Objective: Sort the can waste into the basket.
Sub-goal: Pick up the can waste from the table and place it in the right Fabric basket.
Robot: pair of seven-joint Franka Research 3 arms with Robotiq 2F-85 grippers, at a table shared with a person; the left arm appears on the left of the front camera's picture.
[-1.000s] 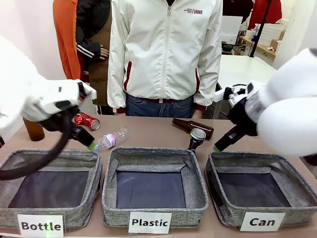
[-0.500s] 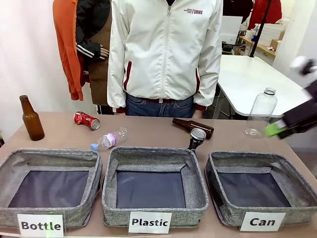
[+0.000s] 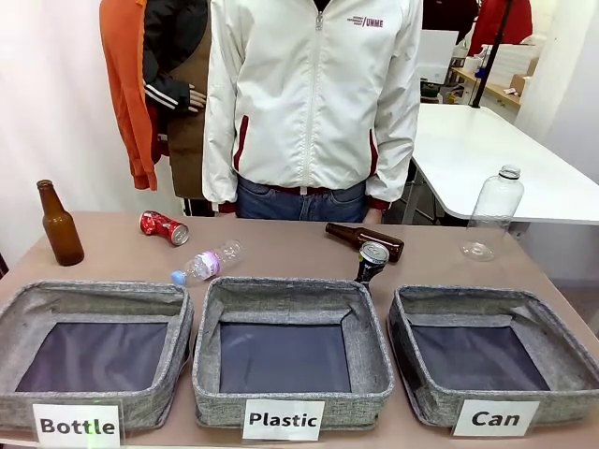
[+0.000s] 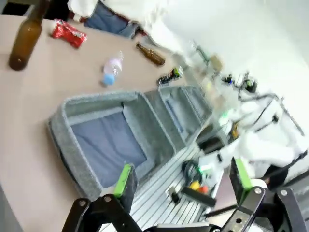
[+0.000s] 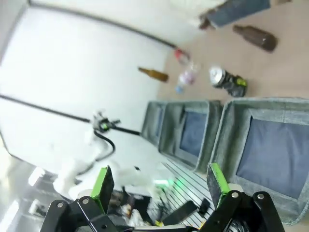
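The dark drink can with the silver top (image 3: 372, 260) stands on the table just behind the far right corner of the middle basket. It is close to the far left corner of the grey fabric basket labelled "Can" (image 3: 404, 329), but outside it. The crushed red can (image 3: 164, 227) lies on its side well away, at the far left of the tan table (image 3: 122, 260). The "Can" basket sits at the near right, its dark floor bare.

Just behind the dark can a brown glass bottle (image 3: 365, 239) lies on its side. A small clear plastic bottle with a blue cap (image 3: 208, 263) lies near the red can. An upright brown glass bottle (image 3: 59, 224) stands at the far left edge, and a large clear plastic bottle (image 3: 494, 208) at the far right. The grey "Plastic" basket (image 3: 281, 286) is in the middle of the near row and the grey "Bottle" basket (image 3: 94, 291) on its left.

The left gripper (image 4: 183, 177) and the right gripper (image 5: 160, 181) both hang back off the near side of the table. The fingers of each are spread wide with nothing between them. A person in a white zip jacket (image 3: 314, 94) stands at the far side.
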